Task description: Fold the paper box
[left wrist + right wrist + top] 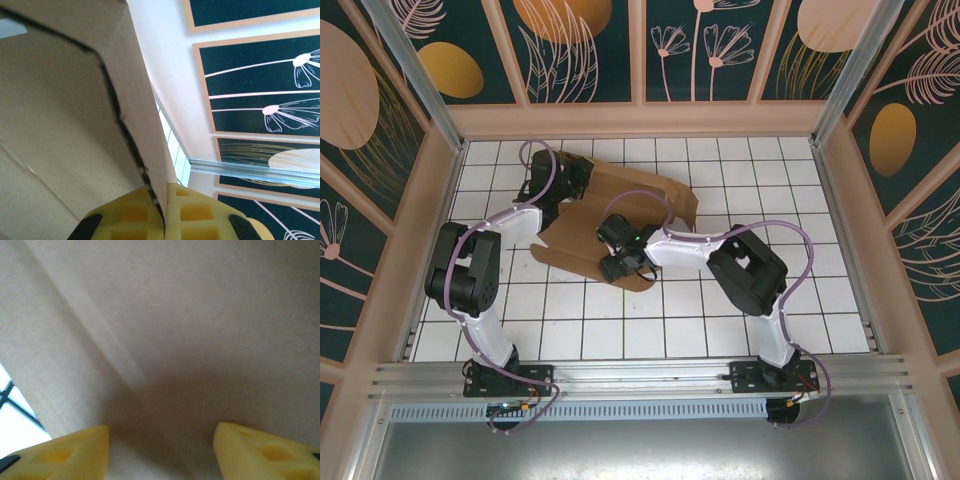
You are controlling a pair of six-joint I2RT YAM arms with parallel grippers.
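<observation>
Tiled table first: the paper box lay on its far-left-to-centre part, between the two arms' ends and well apart from the near edge. It sat skewed to the tile lines. Its long axis, best guess, ran left to right with the right end a bit nearer, though raised panels muddied the outline. One broad panel faced up in the middle, and flaps on the far and right sides were tipped up off the tiles, not flat. Progress call: early to middle. Some creases were bent, but no closed flat rectangle was formed, so most folding and any tucking of tabs was left. The left gripper was at the box's far-left side; in the left wrist view its yellow fingers were pressed together, pinching the edge of a standing cardboard panel. The right gripper was at the near edge of the box, jaws spread with cardboard close in front, apparently holding nothing.
</observation>
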